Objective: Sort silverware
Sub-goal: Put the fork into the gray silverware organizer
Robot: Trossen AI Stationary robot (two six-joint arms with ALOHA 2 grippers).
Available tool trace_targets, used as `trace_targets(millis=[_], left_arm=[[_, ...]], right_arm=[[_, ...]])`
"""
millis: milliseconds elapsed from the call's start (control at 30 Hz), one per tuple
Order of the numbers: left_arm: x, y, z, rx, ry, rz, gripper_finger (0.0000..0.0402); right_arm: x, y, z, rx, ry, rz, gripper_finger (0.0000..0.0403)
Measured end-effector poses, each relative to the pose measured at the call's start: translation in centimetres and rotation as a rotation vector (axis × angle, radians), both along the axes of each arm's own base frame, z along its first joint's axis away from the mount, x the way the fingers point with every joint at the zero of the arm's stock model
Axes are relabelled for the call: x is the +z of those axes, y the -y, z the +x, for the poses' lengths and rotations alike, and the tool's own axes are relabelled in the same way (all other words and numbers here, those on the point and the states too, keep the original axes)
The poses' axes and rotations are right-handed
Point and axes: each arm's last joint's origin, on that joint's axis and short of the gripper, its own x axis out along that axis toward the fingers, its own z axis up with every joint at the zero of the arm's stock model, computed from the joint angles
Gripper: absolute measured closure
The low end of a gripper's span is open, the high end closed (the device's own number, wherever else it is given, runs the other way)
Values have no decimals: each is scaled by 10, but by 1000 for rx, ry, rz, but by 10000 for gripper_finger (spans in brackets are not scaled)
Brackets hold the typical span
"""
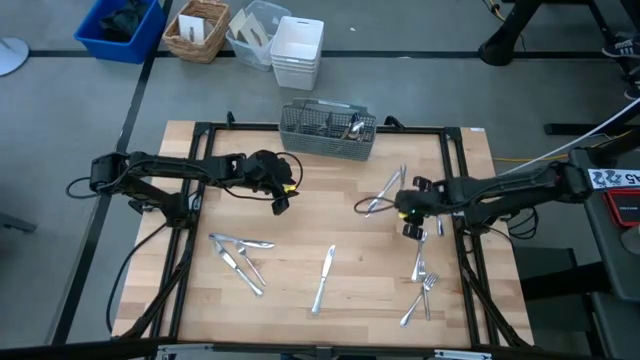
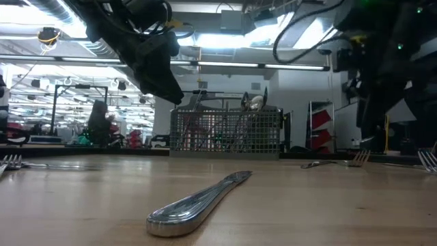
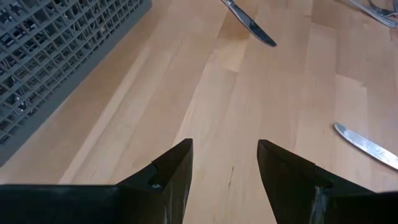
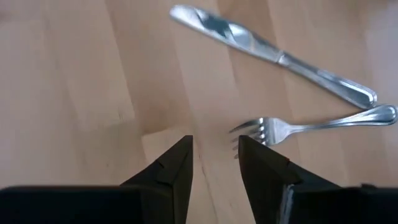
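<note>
lab/workshop, prob | ceiling strip lights (image 2: 225, 66) | equip racks (image 2: 68, 102) behind

We've got a light butcher-block counter (image 1: 330, 235) framed by black rails, sitting on a grey floor. At its far edge sits a grey wire-mesh caddy (image 1: 327, 130), rectangular and standing upright; the low view shows its mesh front (image 2: 225, 131) straight on. Off the counter, past the far edge, there's a row of containers on the floor: a blue bin (image 1: 120, 28), a woven wicker basket (image 1: 197, 30) beside it, then a clear plastic tub (image 1: 255, 32), then a stack of white bins (image 1: 297, 52) closest to the caddy. In the low view we can make out a person (image 2: 100, 121) way back in the room.
</note>
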Motion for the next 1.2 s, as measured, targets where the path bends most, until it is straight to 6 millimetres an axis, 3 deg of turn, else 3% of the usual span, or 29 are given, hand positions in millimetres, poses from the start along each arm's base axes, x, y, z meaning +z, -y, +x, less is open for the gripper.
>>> trace_targets(millis=[367, 833, 1200], left_arm=[[0, 0, 0, 0, -6, -2, 231], [-18, 2, -8, 24, -47, -36, 231], [-17, 2, -7, 23, -33, -33, 231]], right_arm=[[-37, -3, 18, -49, -196, -137, 272], [-48, -3, 25, -54, -225, -181, 272], [-62, -3, 30, -53, -272, -213, 272]])
